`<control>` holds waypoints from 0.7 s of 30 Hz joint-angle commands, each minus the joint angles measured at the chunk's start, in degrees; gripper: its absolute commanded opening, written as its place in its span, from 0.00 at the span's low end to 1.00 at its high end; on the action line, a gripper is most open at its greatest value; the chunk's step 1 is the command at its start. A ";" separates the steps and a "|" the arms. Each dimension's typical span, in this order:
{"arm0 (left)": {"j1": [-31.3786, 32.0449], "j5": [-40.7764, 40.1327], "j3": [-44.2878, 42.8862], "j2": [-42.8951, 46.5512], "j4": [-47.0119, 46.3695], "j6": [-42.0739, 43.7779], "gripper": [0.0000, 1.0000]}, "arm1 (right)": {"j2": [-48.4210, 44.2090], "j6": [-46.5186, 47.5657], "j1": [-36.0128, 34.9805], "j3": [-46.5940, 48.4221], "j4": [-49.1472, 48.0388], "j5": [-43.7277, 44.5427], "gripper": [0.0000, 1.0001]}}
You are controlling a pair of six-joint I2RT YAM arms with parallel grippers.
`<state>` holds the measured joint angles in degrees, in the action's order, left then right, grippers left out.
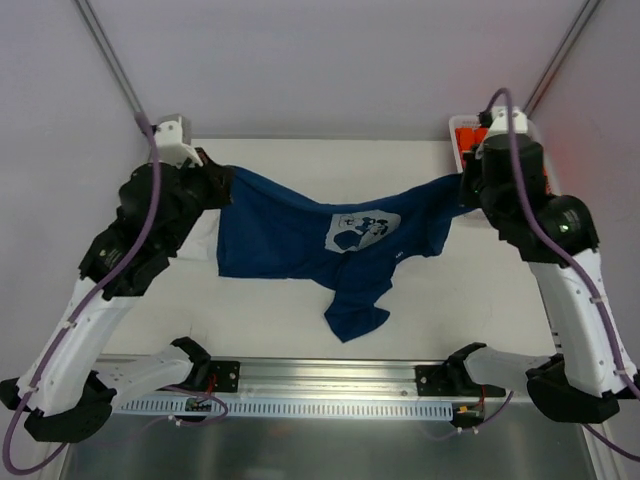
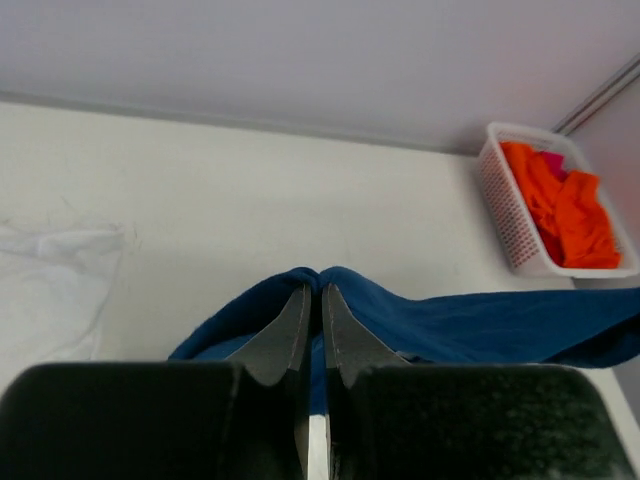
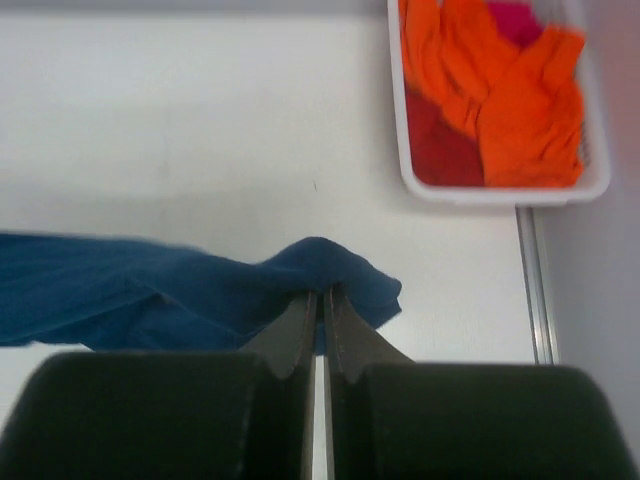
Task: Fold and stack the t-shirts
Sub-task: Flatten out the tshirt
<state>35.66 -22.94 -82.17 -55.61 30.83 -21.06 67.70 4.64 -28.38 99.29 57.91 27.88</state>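
over table (image 1: 480, 300), left tool (image 2: 312, 292) and right tool (image 3: 322, 294) each pinch navy t-shirt (image 1: 290, 240); white tee (image 2: 50, 290) probably nearby.

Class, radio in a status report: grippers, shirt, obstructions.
Left gripper shut on navy t-shirt. Right gripper shut on its other end. White t-shirt lies near left gripper.

The top view looks down from the near edge. Both wrist views, low and close, face far, sharing the navy t-shirt (image 2: 480, 325) and the basket (image 2: 503, 205).
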 commanded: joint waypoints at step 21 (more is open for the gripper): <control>0.02 29.00 -35.69 7.45 11.80 -5.74 0.00 | -12.94 5.46 -0.27 40.46 -2.53 -21.20 0.10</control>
<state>35.66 2.37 -116.11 -48.88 42.85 -24.05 55.55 10.90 -28.56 138.30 60.71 10.48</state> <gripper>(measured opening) 0.020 0.093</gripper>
